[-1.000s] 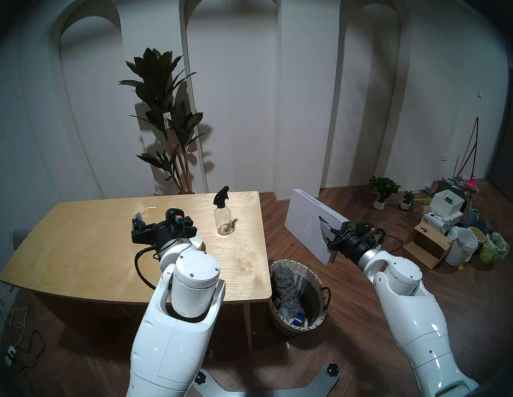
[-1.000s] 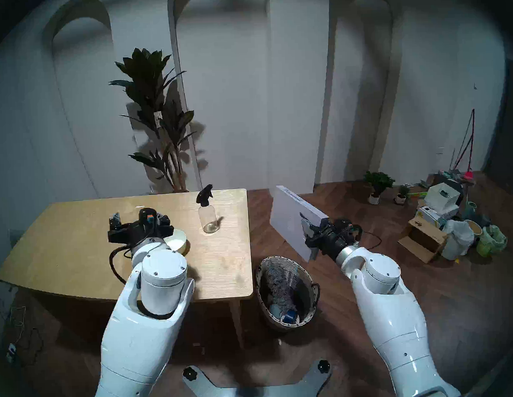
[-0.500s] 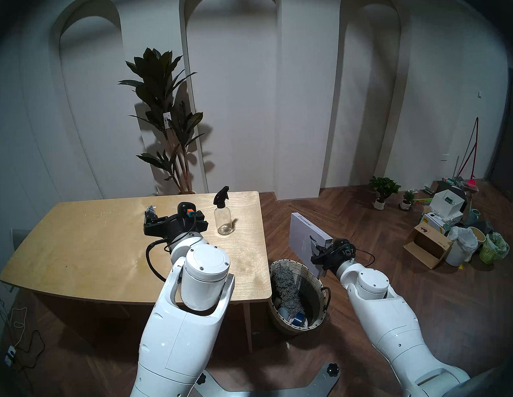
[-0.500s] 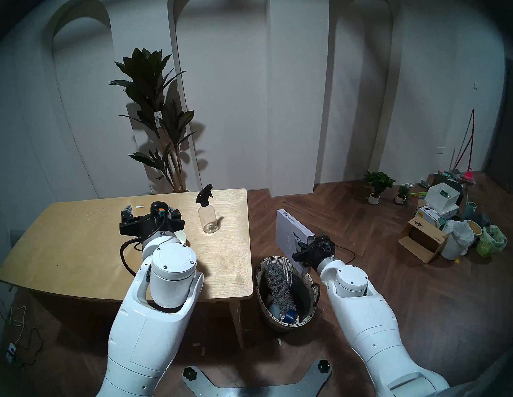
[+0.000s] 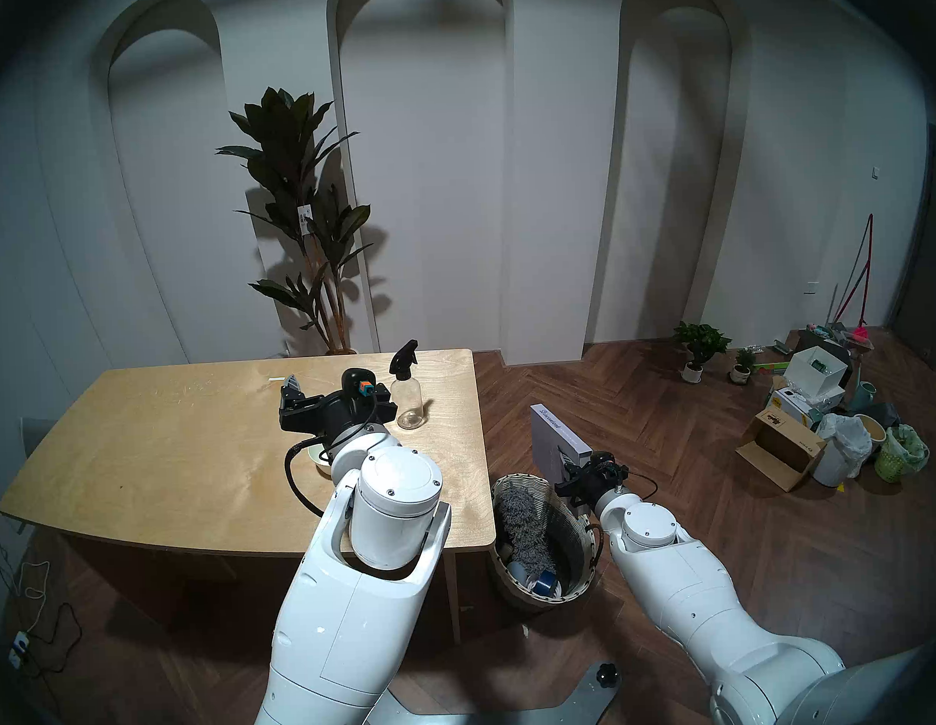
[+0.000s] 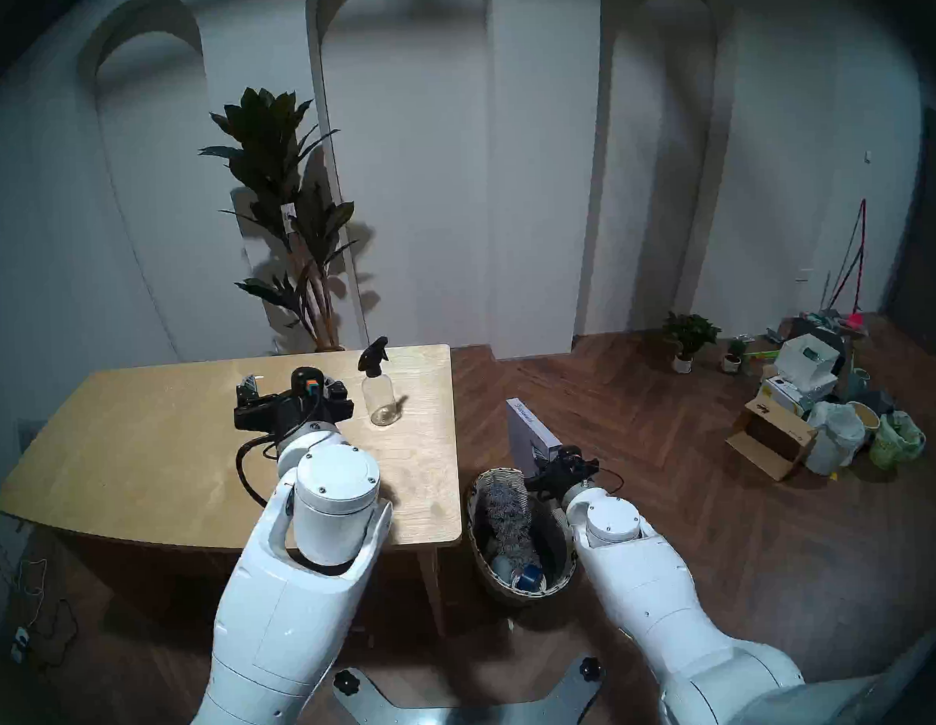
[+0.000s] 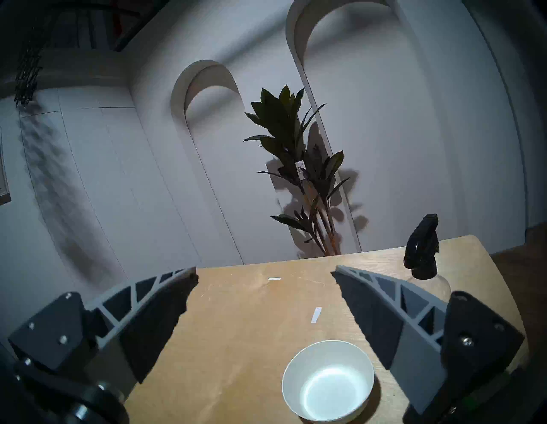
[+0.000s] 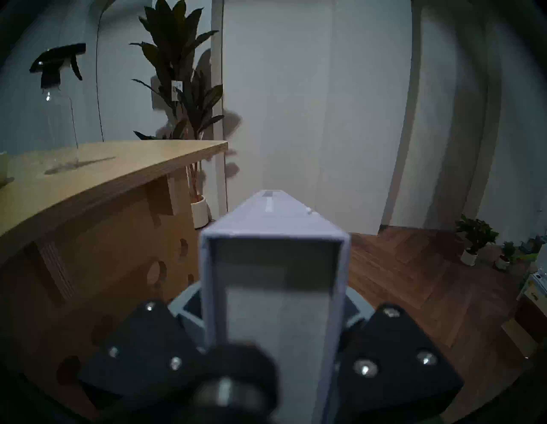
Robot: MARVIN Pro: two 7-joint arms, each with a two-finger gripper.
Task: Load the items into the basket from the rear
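My right gripper [image 5: 571,469] is shut on the near end of the pale lavender box [image 5: 552,440], held upright on edge just over the far right rim of the round wicker basket [image 5: 519,596] on the floor. In the right wrist view the box [image 8: 275,266] fills the space between the fingers. The clear spray bottle [image 5: 408,398] stands on the wooden table [image 5: 167,444] near its far right corner. My left gripper [image 5: 337,387] is open above the table, just left of the bottle. The cream bowl [image 7: 327,380] sits under it, partly hidden by the arm in the head views.
The basket holds a grey fluffy duster [image 5: 522,527] and a blue item [image 5: 542,584]. It stands against the table's right leg. A tall plant [image 5: 307,222] stands behind the table. Boxes, bags and small potted plants [image 5: 807,421] crowd the floor at the far right.
My right arm has brought the box down and leftward, from high over the floor to the basket's rim. My left gripper has moved right toward the spray bottle, uncovering the bowl's left side.
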